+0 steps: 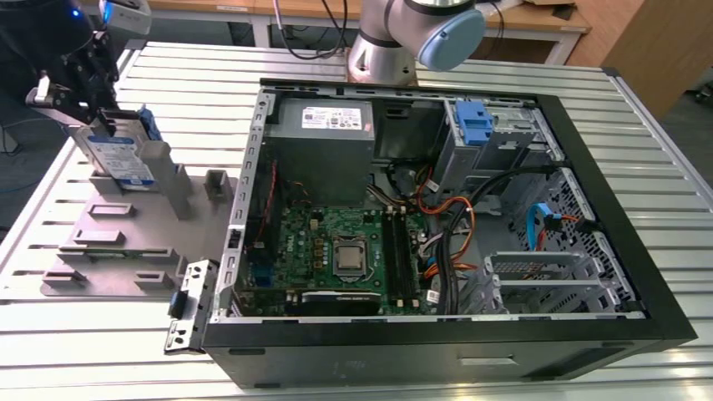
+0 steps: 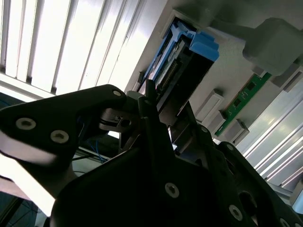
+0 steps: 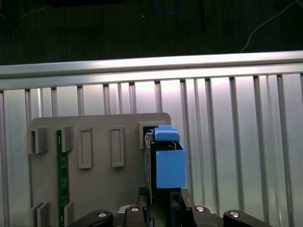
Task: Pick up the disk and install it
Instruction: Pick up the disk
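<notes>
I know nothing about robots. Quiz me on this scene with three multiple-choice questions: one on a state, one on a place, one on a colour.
1. How is the computer case?
A) shut
B) open, motherboard showing
C) tipped over

2. Where is the disk?
A) inside the case
B) on the floor
C) at the grey holder plate

3. What colour are the disk's side rails?
A) blue
B) red
C) yellow

Answers:
1. B: the motherboard lies bare.
2. C: the disk stands on edge at the plate, on the exterior view's left of the case.
3. A: a blue rail shows in the first wrist view.
</notes>
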`<action>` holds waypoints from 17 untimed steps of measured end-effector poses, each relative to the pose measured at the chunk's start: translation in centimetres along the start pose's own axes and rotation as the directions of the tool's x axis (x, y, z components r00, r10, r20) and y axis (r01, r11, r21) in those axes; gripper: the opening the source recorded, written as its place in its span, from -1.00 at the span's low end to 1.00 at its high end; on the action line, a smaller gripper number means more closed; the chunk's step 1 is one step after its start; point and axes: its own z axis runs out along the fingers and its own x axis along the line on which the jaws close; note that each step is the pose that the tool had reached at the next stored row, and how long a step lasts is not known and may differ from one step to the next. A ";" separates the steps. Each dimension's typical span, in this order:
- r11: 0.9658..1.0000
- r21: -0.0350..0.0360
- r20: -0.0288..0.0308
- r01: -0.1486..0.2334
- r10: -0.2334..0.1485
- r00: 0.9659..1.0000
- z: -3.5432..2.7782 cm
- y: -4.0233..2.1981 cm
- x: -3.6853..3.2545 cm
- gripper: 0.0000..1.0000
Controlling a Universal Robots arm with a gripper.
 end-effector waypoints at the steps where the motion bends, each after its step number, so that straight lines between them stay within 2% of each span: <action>1: 1.000 0.000 0.000 0.000 0.000 1.000 -0.01 0.00 0.00 -0.27; 17: 1.000 0.000 0.000 0.000 0.000 1.000 -0.17 0.00 -0.01 -0.30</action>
